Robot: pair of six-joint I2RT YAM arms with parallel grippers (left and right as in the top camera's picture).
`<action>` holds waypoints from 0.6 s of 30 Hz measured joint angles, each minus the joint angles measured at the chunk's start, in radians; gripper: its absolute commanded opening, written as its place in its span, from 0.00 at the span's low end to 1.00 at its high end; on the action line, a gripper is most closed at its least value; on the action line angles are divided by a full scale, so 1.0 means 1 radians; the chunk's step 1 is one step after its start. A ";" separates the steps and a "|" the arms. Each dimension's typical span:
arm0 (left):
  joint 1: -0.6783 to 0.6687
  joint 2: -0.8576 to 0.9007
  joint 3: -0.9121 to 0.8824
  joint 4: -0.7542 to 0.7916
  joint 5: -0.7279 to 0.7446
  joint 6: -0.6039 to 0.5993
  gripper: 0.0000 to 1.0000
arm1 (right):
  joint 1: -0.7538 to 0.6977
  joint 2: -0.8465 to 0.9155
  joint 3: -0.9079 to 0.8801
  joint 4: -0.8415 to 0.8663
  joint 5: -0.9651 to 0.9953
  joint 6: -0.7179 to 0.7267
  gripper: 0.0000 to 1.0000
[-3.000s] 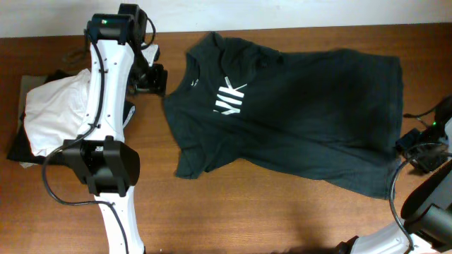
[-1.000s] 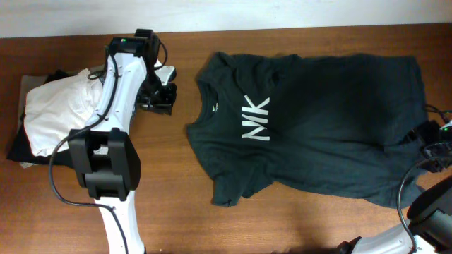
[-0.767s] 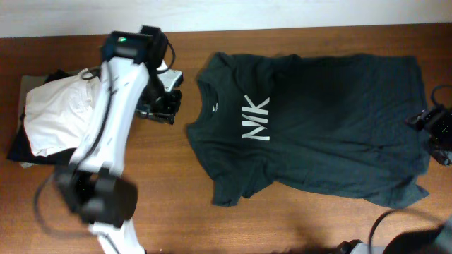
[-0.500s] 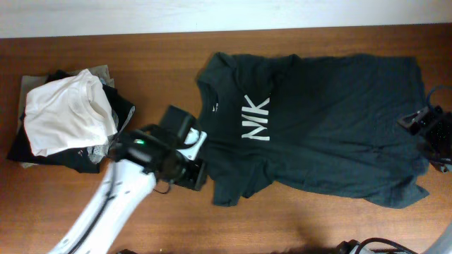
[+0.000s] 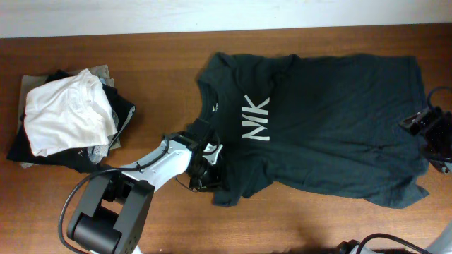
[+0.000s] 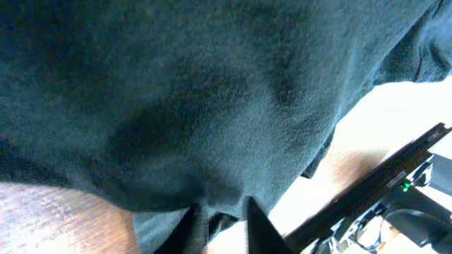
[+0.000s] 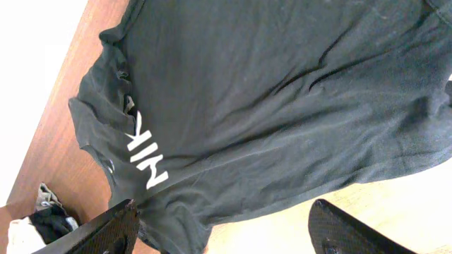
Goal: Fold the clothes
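Left gripper (image 5: 206,169), up beside pile (image 5: 63,120) second ago, now pinching T-shirt (image 5: 332,120) sleeve, jaws nearly closed on cloth (shirt lying spread on table (image 5: 141,70)). Right gripper (image 7: 224,212) hanging wide, empty. I'm checking bite depth before lifting.

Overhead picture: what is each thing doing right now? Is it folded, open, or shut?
T-shirt: lying spread out flat, not folded, white letters facing up.
left gripper: shut on the T-shirt's sleeve cloth.
right gripper: open, holding nothing.
white shirt: folded, on top of the pile.
dark clothes: stacked under the white shirt.
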 measured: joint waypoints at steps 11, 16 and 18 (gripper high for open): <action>0.019 0.059 0.014 0.019 0.023 -0.171 0.00 | 0.000 0.000 0.000 0.000 0.003 -0.001 0.81; 0.107 0.067 0.044 -0.157 0.029 -0.113 0.00 | 0.000 0.000 0.000 0.000 0.003 0.000 0.81; 0.170 -0.015 0.085 -0.180 0.017 -0.068 0.00 | 0.000 0.000 0.000 0.000 0.003 0.000 0.81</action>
